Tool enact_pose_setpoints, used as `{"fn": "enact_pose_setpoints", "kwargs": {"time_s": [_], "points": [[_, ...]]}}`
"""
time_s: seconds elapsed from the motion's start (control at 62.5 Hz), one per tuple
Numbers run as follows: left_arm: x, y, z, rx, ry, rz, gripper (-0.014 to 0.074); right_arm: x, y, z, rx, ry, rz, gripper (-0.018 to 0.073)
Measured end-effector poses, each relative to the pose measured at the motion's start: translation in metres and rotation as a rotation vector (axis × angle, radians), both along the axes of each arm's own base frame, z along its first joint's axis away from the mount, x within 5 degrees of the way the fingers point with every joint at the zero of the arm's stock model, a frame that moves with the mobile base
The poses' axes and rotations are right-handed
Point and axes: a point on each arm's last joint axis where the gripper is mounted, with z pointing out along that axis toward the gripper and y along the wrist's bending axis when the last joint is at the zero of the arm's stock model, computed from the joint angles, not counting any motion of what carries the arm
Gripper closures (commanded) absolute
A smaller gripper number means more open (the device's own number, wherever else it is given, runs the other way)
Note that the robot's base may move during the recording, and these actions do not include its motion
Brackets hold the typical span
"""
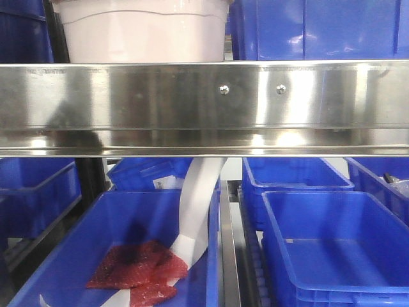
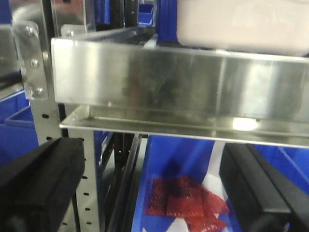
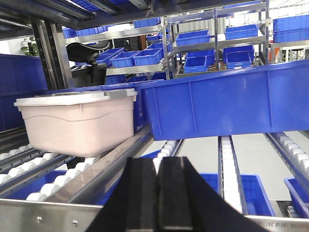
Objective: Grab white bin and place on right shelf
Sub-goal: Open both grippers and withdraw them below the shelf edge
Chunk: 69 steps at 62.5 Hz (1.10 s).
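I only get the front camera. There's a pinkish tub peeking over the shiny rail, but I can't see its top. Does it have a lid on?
Observer: Yes. In the right wrist view the white bin has a white lid closed on it.
Operator: What's it sitting on up there?
Observer: It rests on rows of white rollers that run along the tier.
Operator: Is the right tool grabbing it already?
Observer: No. The right tool is shut with its fingers pressed together, holding nothing, and it is apart from the bin.
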Motion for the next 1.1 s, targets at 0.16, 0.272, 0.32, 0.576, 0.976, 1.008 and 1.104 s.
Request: {"fn": "enact_pose_setpoints", "kwargs": {"time_s": [0.16,0.272,0.32,0.576,0.976,1.008,1.104], "points": [[-0.0002,0.0003,0.0029,-0.001,-0.034,0.003,0.0714,0.0000,0.0000,0.0000,0.000,0.000,0.001,0.0491],[-0.0002,0.0003,0.0029,-0.001,-0.034,0.003,0.0713,0.0000,0.0000,0.0000,0.000,0.000,0.001,0.0491],[-0.0002,0.0003,0.0029,-0.001,-0.034,0.003,0.0713,0.0000,0.0000,0.0000,0.000,0.000,0.001,0.0491],[-0.0002,0.0003,0.0029,-0.001,-0.034,0.003,0.0713,0.0000,0.0002,-0.0001,-0.001,0.001,0.002,0.0491],[-0.0002,0.0003,0.0029,-0.001,-0.034,0.003,0.0713,0.0000,0.0002,-0.0001,-0.001,0.001,0.002,0.0491],[-0.0002,0.0003,0.0029,-0.001,-0.034,0.003,0.0713,0.0001,0.0002,-0.0007,-0.001,0.003,0.002,0.0491],[-0.0002,0.0003,0.0029,-0.001,-0.034,0.003,0.0713,0.0004,0.0010,-0.0027,-0.036,0.013,0.006,0.0491]]}}
